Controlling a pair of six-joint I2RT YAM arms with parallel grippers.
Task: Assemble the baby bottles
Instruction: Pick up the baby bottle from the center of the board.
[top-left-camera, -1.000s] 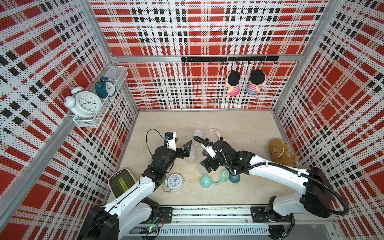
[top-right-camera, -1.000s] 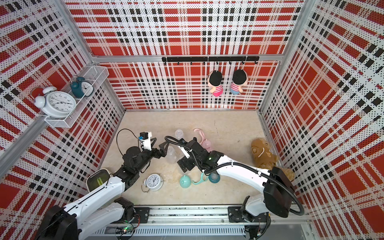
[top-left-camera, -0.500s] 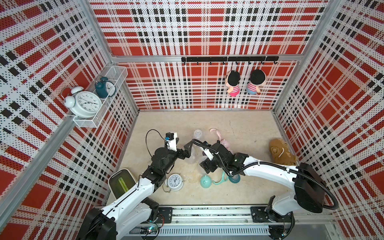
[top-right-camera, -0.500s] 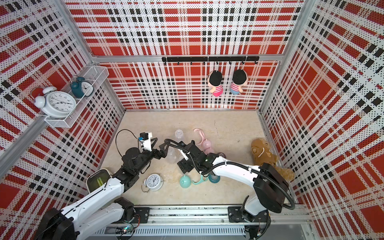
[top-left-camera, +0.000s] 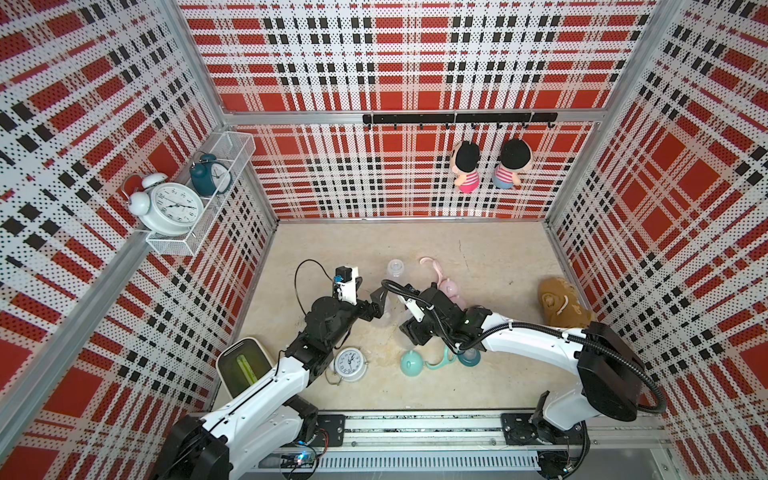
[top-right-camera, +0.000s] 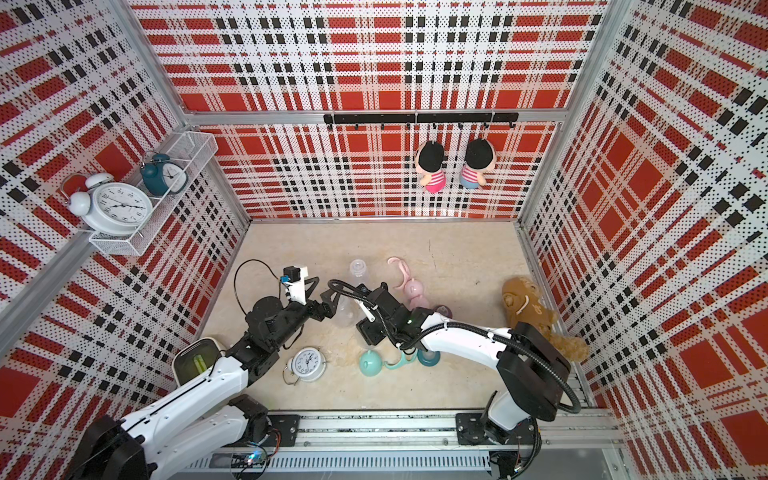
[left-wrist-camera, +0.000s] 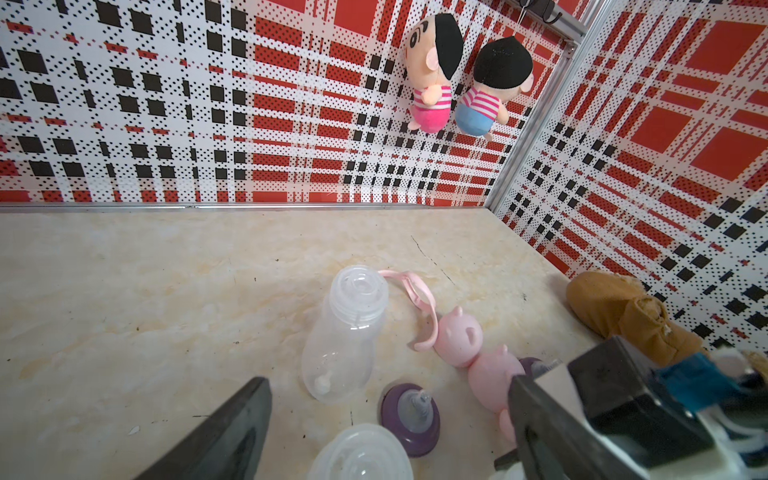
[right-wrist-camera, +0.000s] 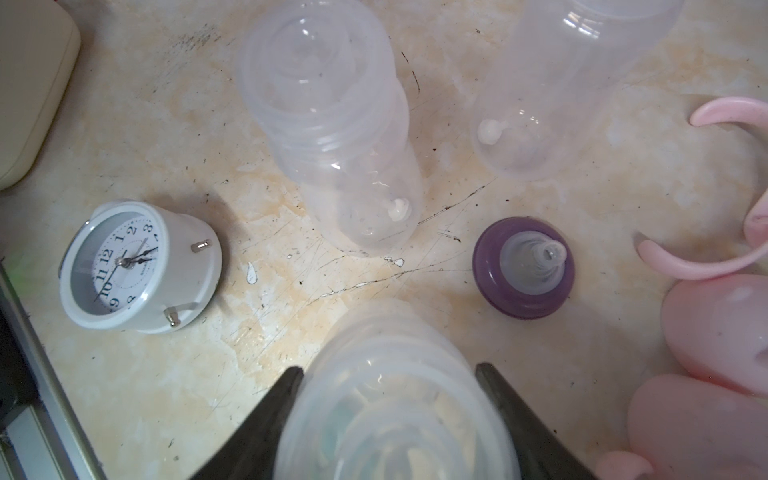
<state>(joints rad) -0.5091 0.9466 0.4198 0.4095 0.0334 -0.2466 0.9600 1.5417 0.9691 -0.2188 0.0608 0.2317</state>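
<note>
Lowest in a top view, nearest the rail, the teal dome cap (top-left-camera: 410, 363) and teal collar (top-left-camera: 469, 356) lie loose on the table (left-wrist-camera: 166, 291), fitted to nothing. Just above them the right arm reaches in. At the bottom centre of the right wrist view, the right gripper (right-wrist-camera: 390, 368) straddles the nearest clear bottle (right-wrist-camera: 395, 415). Its black fingers (right-wrist-camera: 266, 415) lie against both sides of the ridged neck, so it reads as pinching, though I cannot tell how firmly.

Beyond it, at the bottom edge of the left wrist view, the left gripper (left-wrist-camera: 388, 380) is open in the air, above and short of the middle clear bottle (left-wrist-camera: 361, 455), with bare table between finger and plastic. The purple nipple collar (left-wrist-camera: 411, 417) sits just right of that bottle, nipple up. The pink dome caps (left-wrist-camera: 459, 343) and pink handled ring (left-wrist-camera: 415, 297) lie farther up and right. The far clear bottle (left-wrist-camera: 345, 336) stands upright at frame centre, its neck bare.

The step in hand looks like securing the bottle bodies before any collar goes on. Next, the left claw likely has to reach down and close squarely without tipping its bottle, and then one arm must free itself to fetch a collar.
</note>
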